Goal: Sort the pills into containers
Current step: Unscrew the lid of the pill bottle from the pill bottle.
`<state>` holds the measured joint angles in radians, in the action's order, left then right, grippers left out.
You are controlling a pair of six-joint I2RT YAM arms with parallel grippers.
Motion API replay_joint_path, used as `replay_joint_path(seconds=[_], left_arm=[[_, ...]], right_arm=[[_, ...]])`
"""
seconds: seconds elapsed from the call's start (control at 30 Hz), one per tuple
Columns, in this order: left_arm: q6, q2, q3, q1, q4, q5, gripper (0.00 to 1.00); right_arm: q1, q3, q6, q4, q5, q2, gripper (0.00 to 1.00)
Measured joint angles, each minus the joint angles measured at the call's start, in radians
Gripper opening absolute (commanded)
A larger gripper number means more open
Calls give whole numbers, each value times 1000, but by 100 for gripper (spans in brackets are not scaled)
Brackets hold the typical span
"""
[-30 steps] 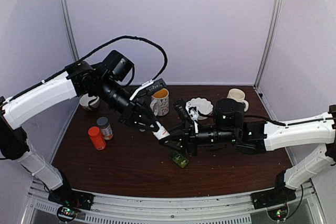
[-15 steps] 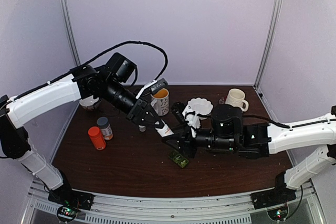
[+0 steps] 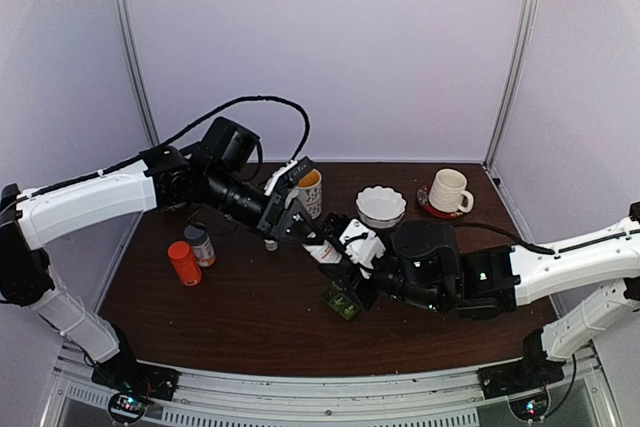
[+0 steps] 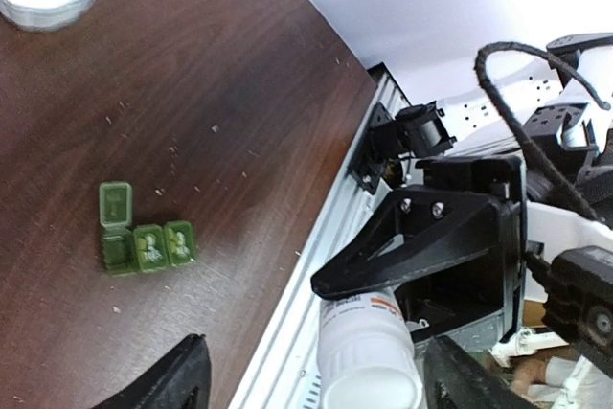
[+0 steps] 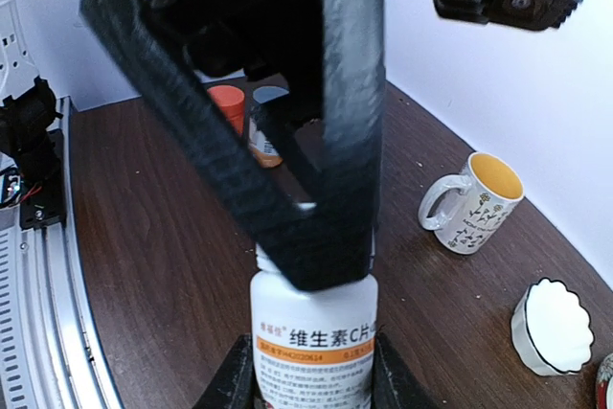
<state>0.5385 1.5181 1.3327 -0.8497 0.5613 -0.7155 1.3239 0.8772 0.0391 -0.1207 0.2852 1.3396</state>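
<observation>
My right gripper (image 5: 311, 375) is shut on a white pill bottle (image 5: 311, 352) with an orange-striped label, held above the table. In the top view the bottle (image 3: 325, 250) lies slanted between both grippers at mid-table. The left gripper (image 4: 316, 375) stands open, its fingers wide apart on either side of the bottle's (image 4: 369, 361) cap end, with gaps on both sides. The container, a small dark-green pill box (image 4: 144, 241), lies on the table with one lid flipped up. In the top view it (image 3: 341, 302) sits just below the right gripper (image 3: 345, 259). No loose pills show.
An orange bottle (image 3: 184, 262) and a brown, grey-capped bottle (image 3: 200, 244) stand at the left. A patterned mug (image 3: 308, 192), a white fluted bowl (image 3: 381, 205) and a cream mug (image 3: 448, 190) on a red coaster line the back.
The left gripper's fingers have spread open from the bottle's cap end. The right arm has turned with the bottle, uncovering the bowl and the cream mug.
</observation>
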Motion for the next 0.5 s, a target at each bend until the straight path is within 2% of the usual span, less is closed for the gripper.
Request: replay_joint_path(seconds=[0.13,0.3,0.5], left_arm=[[-58,-95,-20,2,-24,72,97],[-211,-254,-79,4,-123,101,98],[-515,-521,-384,5,-429,101,98]], right_arm=[[0,1,5,0,-59,-1,0],[0,3,-7,25,-161,-8,0],[-10,3,-66,49,-307,-50,0]])
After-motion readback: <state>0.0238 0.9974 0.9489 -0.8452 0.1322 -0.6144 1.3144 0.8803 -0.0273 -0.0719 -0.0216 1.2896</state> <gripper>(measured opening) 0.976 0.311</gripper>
